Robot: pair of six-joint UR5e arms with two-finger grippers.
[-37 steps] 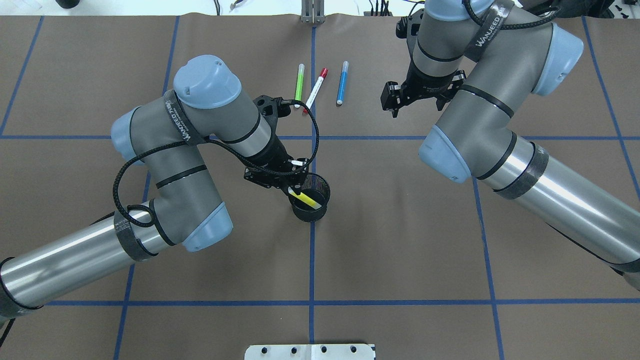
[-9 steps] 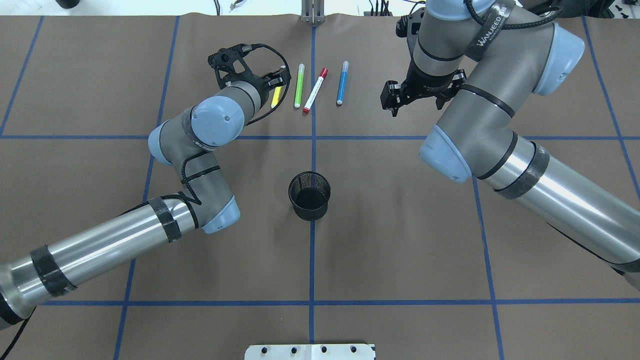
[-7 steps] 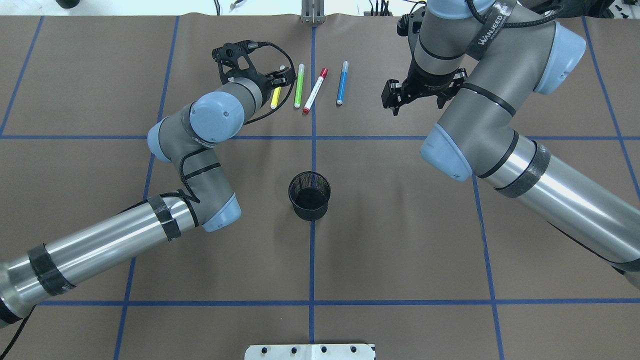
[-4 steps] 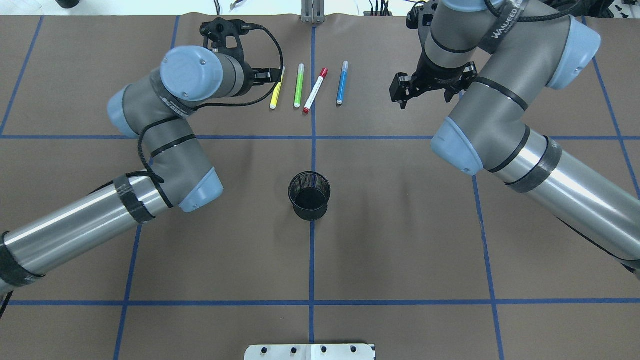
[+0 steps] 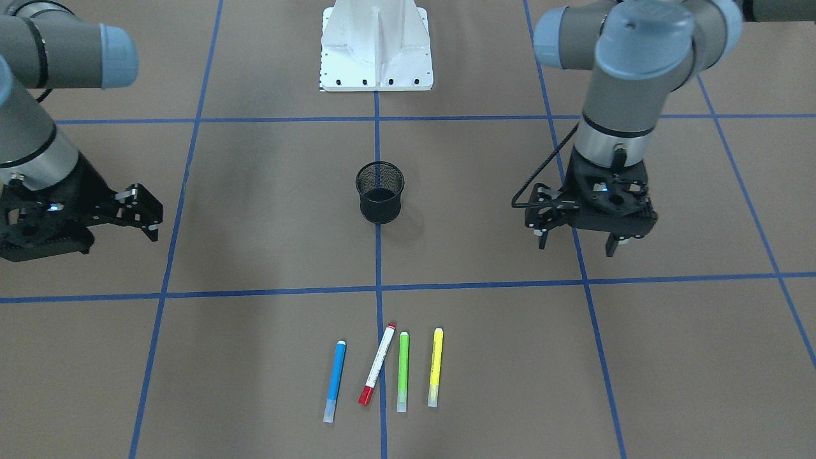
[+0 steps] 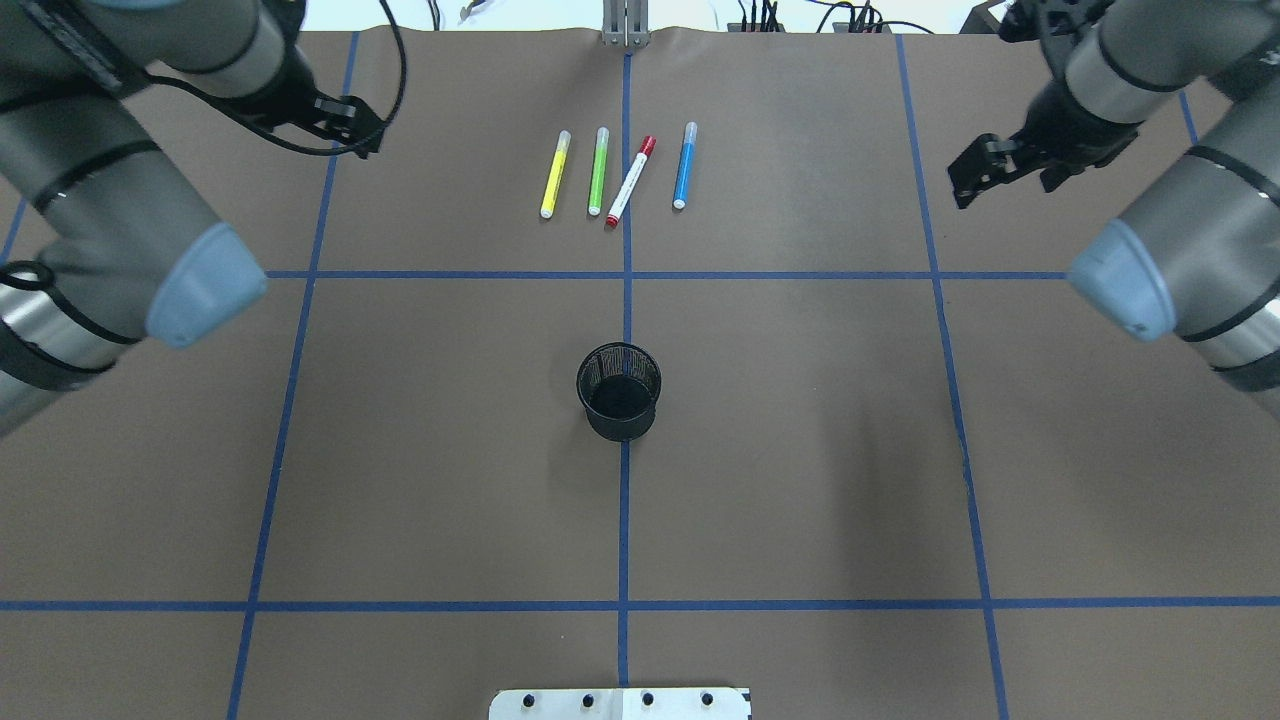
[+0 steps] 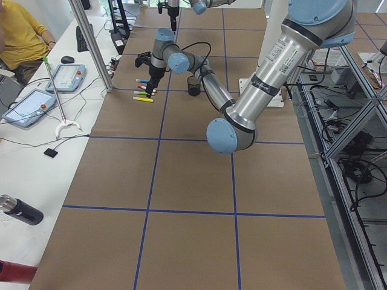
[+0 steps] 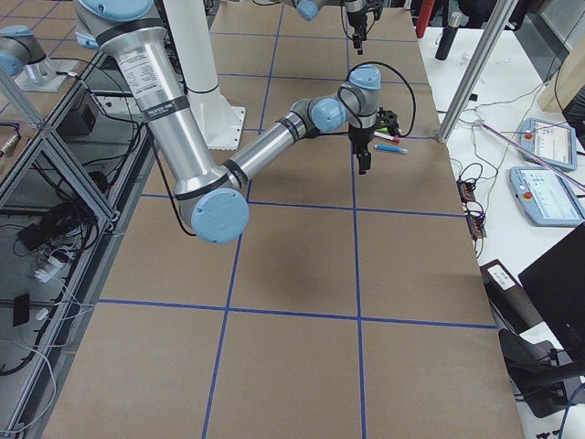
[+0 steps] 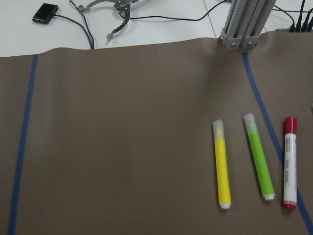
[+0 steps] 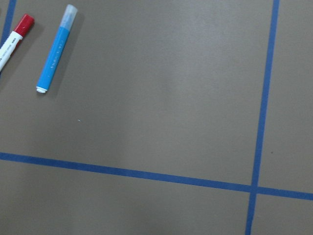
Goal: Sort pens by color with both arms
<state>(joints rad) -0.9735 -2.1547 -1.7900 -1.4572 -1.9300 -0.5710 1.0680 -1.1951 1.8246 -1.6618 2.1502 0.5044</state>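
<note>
Nearest to me on the operators' side, the 4 pens lie in 1 row: the blue pen [image 5: 334,381], the white pen with red cap [image 5: 377,364], tilted so its white end comes just beside the green pen [image 5: 403,371], then the yellow pen [image 5: 435,367]. Behind them the black mesh cup [image 5: 380,191] stands empty, and out to either side the left gripper [image 5: 575,247] and the right gripper [image 6: 1005,195] hang well apart from the row, both with jaws spread wide and holding nothing. The sorting looks almost complete to me, so it is best to keep both grippers high and aside, and if the tilted pen needs correcting, to descend straight on its middle.
</note>
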